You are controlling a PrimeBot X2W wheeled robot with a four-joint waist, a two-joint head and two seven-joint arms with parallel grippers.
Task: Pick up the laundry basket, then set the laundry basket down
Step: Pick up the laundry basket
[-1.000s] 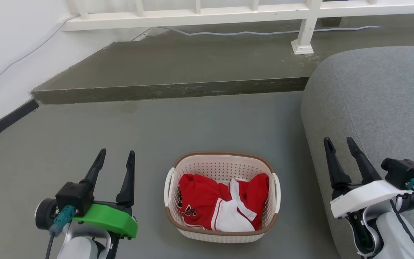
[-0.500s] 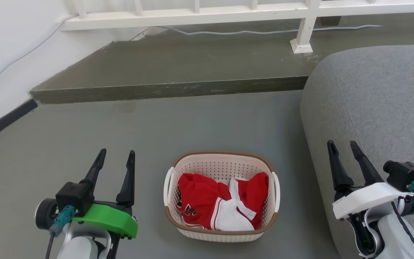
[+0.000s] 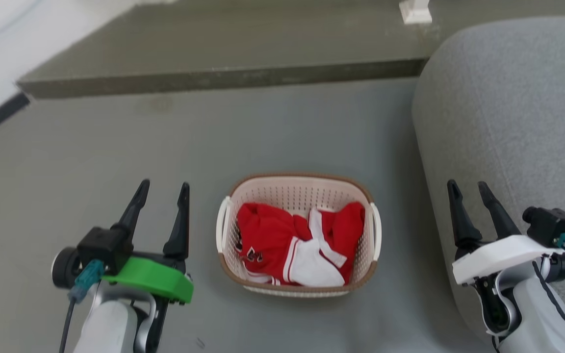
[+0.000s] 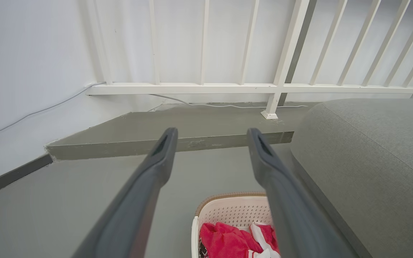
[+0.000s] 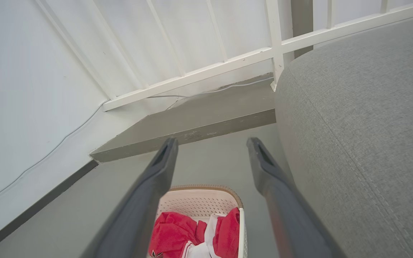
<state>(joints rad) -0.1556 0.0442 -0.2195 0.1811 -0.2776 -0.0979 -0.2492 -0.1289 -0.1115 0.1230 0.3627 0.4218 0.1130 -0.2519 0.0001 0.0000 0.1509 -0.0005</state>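
While the laundry basket (image 3: 298, 192) stands on the grey floor (image 3: 263, 132), not yet lifted, a heap of red and white clothes (image 3: 272, 240) fills its lower half. Its white left handle (image 3: 221, 223) and right handle (image 3: 376, 230) are untouched. The left gripper (image 3: 164, 184) hovers just beside the basket's left side, its two dark fingers spread apart and holding nothing. The right gripper (image 3: 466, 183) hangs farther off on the other side, fingers likewise parted and empty, over the edge of a grey sofa (image 3: 508, 98) that bulges close to the right handle. Beyond lies a raised concrete step (image 3: 214, 54).

The pick-up appears to be at its approach. Two risks stand out. The right arm has little room between sofa and basket, so it could brush the upholstery or nudge the light plastic basket sideways. The thin handles are a narrow target, and a one-sided or uneven lift would likely tip the basket and spill the clothes.
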